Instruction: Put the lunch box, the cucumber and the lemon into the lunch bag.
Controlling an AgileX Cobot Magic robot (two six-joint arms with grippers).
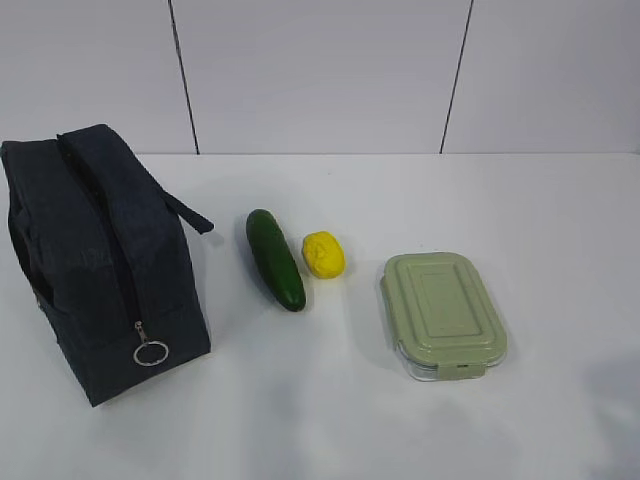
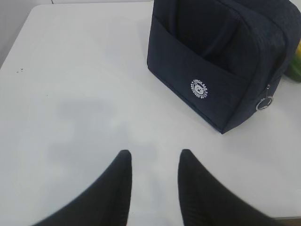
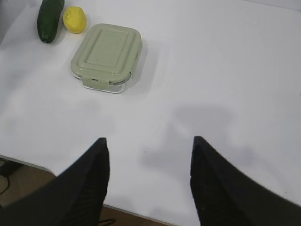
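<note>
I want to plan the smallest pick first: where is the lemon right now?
In the exterior view the lemon lies on the table near the middle, just right of the cucumber and left of the lunch box.

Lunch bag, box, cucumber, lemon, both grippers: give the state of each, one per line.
Bag: upright, zipped shut.
Box: lid on, flat on table.
Cucumber: lying loose beside the lemon.
Lemon: loose on table.
Left gripper: open, empty.
Right gripper: open, empty.
</note>
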